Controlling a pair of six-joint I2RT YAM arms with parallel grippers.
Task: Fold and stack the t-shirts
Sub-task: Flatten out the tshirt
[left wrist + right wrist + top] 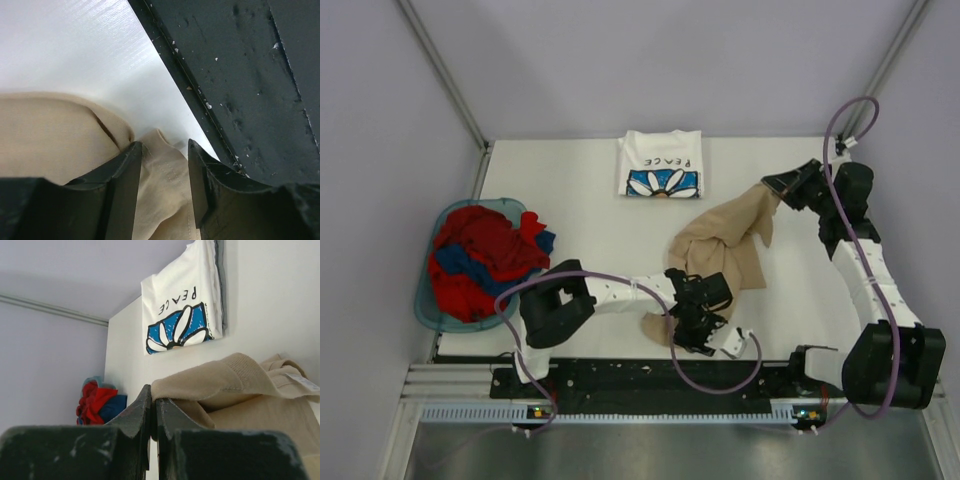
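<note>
On the left side of the table (580, 170) stands a teal basket (432, 300). It is full with a heap of red and blue shirts (480, 260), and some cloth hangs over its right rim. A folded white shirt (661, 163) with a blue daisy and the word "PEACE" lies flat at the far edge. The tan shirt (720, 245) lies crumpled in the middle-right part. The left gripper (165, 185) is half closed, with a fold of tan cloth between its fingers near the front edge. The right gripper (153, 412) is closed tightly on the far corner of the tan shirt.
</note>
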